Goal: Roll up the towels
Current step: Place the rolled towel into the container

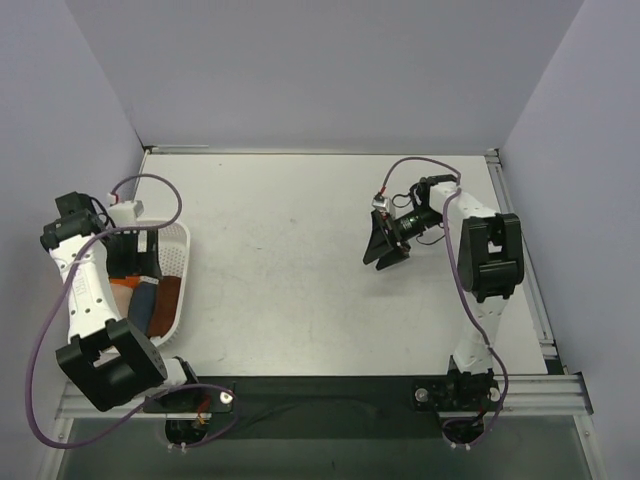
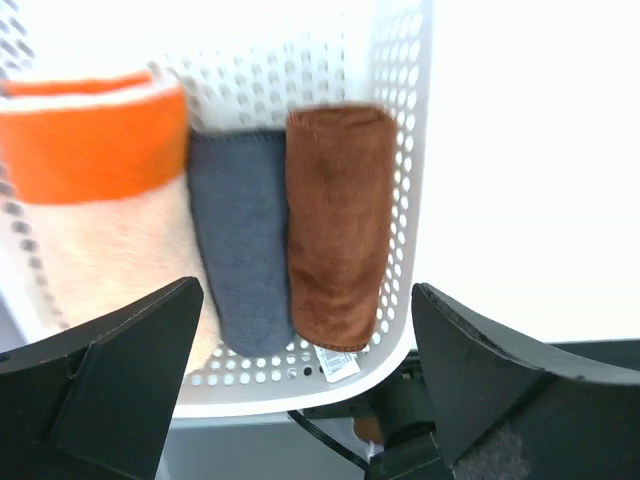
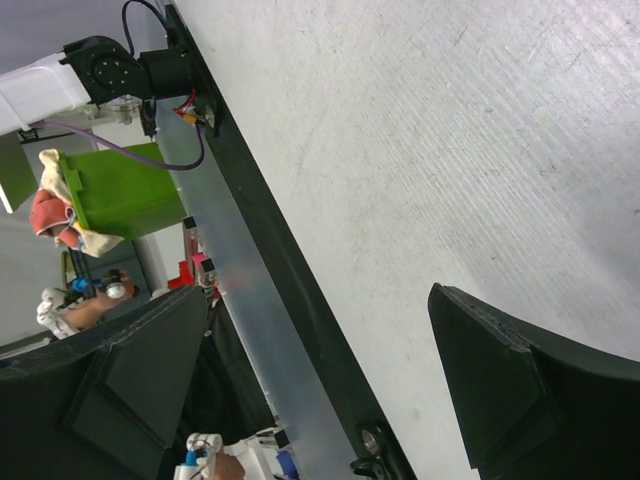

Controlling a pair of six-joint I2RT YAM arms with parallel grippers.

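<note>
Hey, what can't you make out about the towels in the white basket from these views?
Top view: the left arm covers most of the basket; only parts of the towels show.
Left wrist view: the peach-orange towel is cut off by the left edge and blurred.
Left wrist view: the white tag's print is too small to read.
Right wrist view: none of these towels in frame.

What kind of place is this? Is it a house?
Probably a robot lab, not a house. The left arm and right arm are bolted to a metal rail at a white table walled by plain panels.
</note>
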